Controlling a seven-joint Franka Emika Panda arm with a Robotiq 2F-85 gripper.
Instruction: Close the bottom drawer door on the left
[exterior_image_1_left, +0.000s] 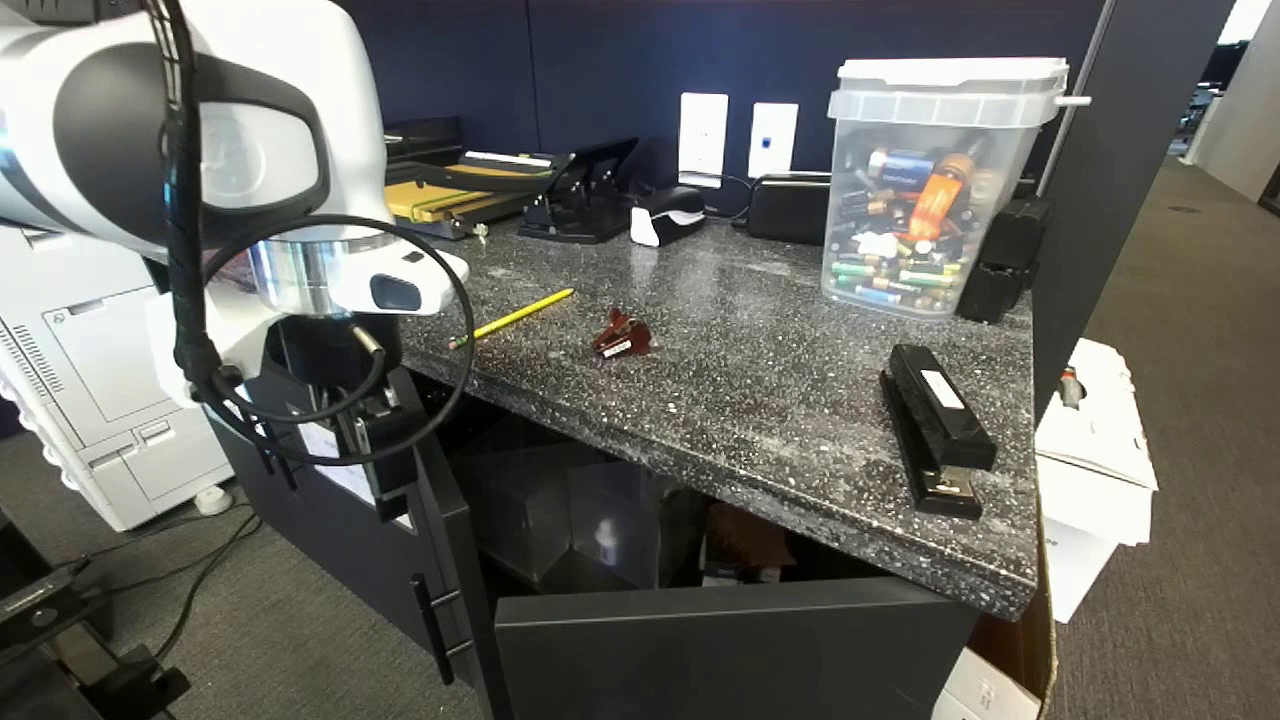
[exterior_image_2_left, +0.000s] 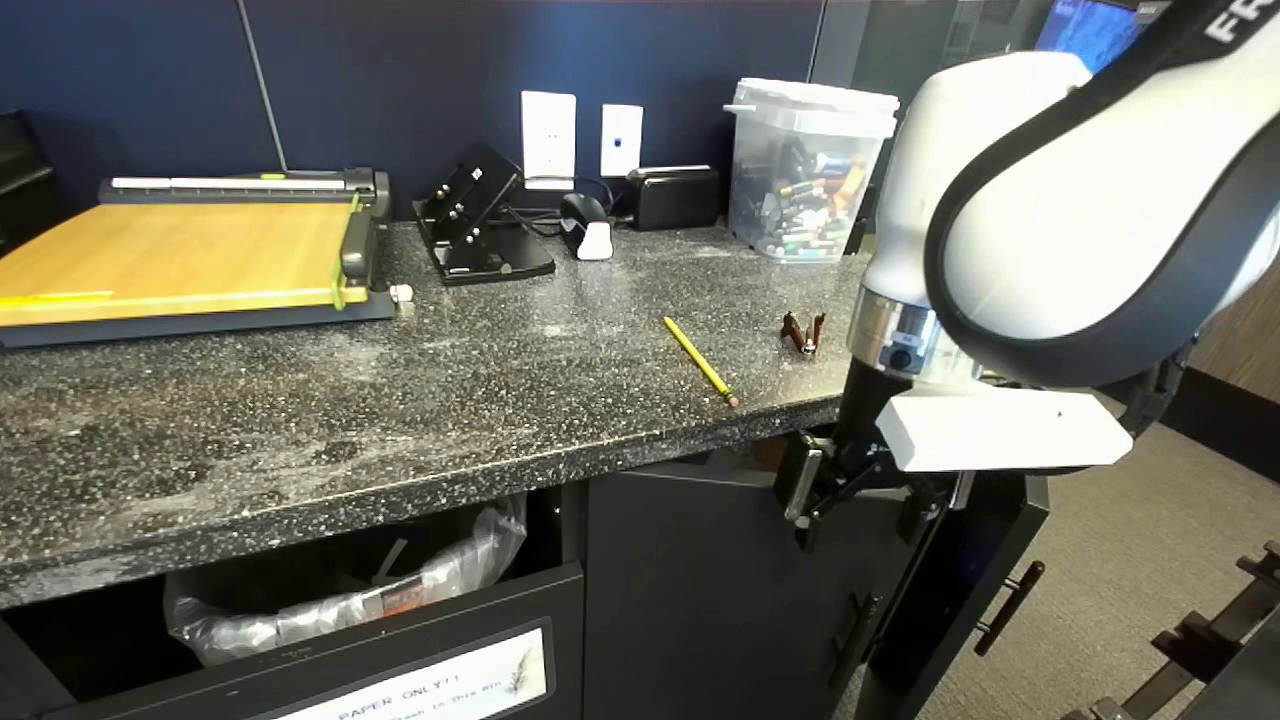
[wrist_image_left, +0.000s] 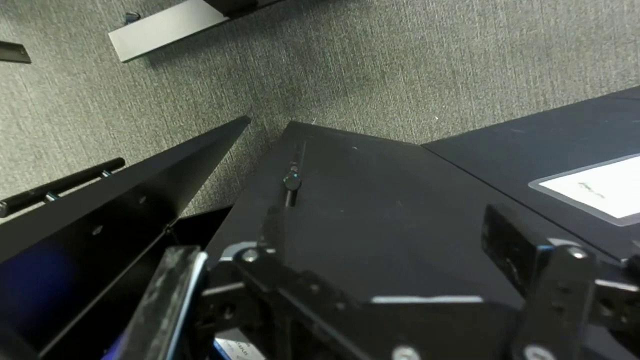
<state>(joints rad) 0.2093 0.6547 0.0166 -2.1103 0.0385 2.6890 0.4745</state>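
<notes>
Sheet (exterior_image_2_left: 440, 688) legible only in an exterior view

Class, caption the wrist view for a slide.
Open gripper, dark drawer door with white sheet at picture right, carpet beyond.

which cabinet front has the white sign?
In an exterior view, the leftmost front, plastic bag behind it, bears the white sign; the middle door and right door show bar handles instead.

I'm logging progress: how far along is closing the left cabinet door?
Looks done: the tool is at the left door. In hand: probably lining up a push; its jaws are apart, and contact is unclear. Remaining: the closing itself, since the door stands ajar, angled out from under the countertop in an exterior view.
</notes>
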